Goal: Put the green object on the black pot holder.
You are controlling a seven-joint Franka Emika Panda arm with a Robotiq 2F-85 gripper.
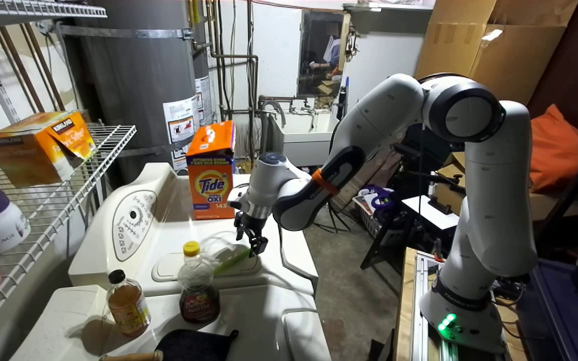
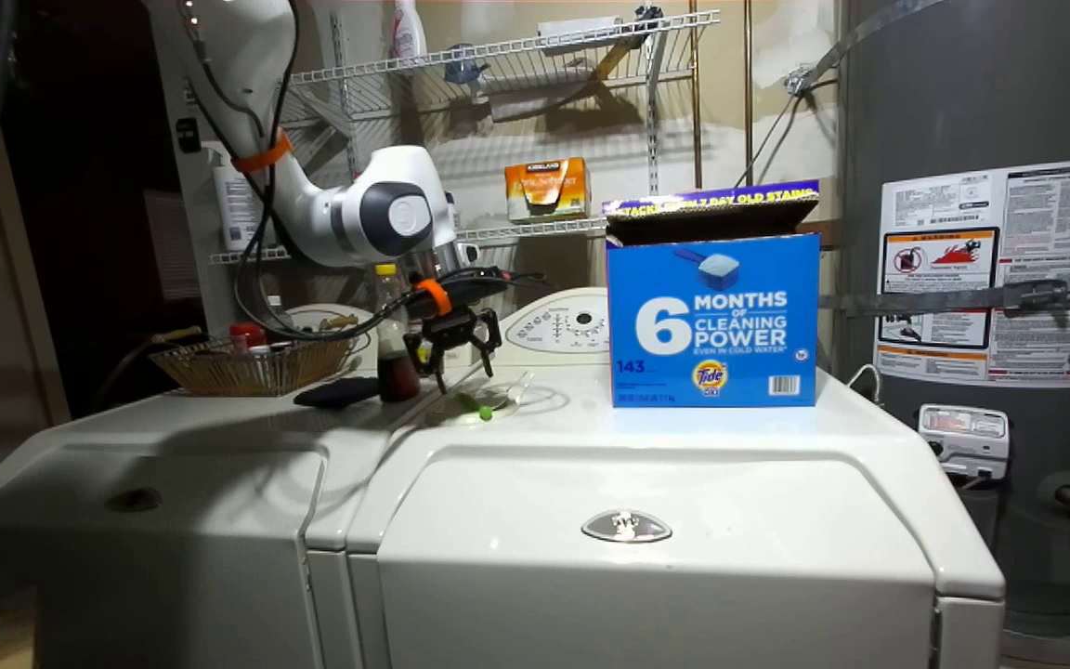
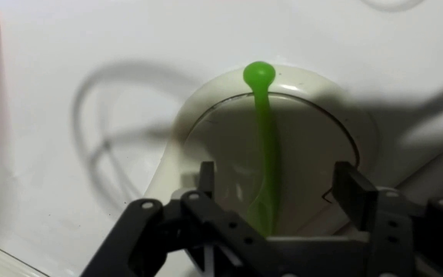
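Observation:
The green object is slim and long with a round knob at one end. It lies on an oval cream patch of the white machine top, in the wrist view (image 3: 264,115) and both exterior views (image 1: 234,260) (image 2: 485,412). My gripper is open and empty above it; in the wrist view (image 3: 275,173) the fingers stand apart on either side of the green handle. The gripper also shows in both exterior views (image 1: 249,243) (image 2: 465,379). The black pot holder lies flat beside the syrup bottle in both exterior views (image 1: 196,346) (image 2: 338,393). It is out of the wrist view.
A syrup bottle with a yellow cap (image 1: 199,301) (image 2: 396,358) stands between the green object and the pot holder. An amber bottle (image 1: 128,307) stands near it. A tall Tide box (image 1: 212,175) (image 2: 711,321) stands on the machine. A wicker basket (image 2: 256,370) sits behind the pot holder.

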